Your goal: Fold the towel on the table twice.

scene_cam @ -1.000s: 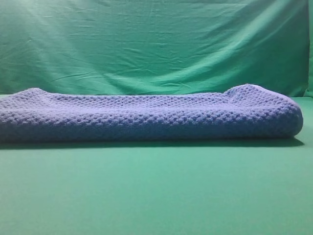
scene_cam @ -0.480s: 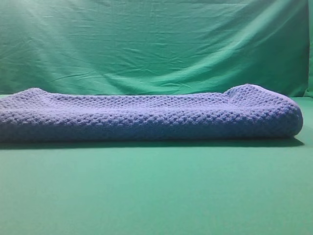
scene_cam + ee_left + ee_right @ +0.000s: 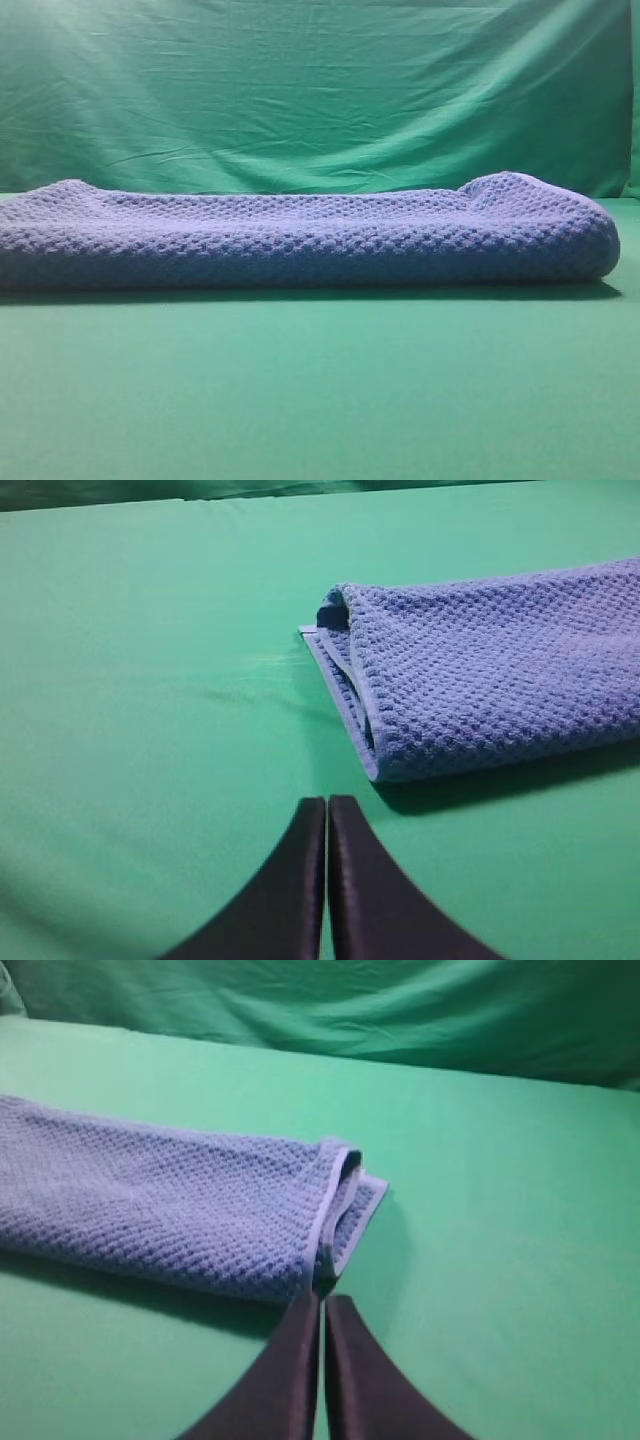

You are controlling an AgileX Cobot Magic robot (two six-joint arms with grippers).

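The blue-grey waffle-knit towel (image 3: 300,240) lies folded in a long band across the green table (image 3: 320,390). In the left wrist view its left end (image 3: 480,670) shows stacked layers. My left gripper (image 3: 327,815) is shut and empty, on the near side of that end, apart from it. In the right wrist view the towel's right end (image 3: 180,1210) shows layered edges. My right gripper (image 3: 322,1305) is shut and empty, its tips just in front of the towel's near right corner. Neither gripper shows in the exterior view.
A wrinkled green backdrop curtain (image 3: 320,90) hangs behind the table. Green table cloth stretches in front of the towel (image 3: 320,400) and beyond both its ends (image 3: 150,660) (image 3: 520,1210).
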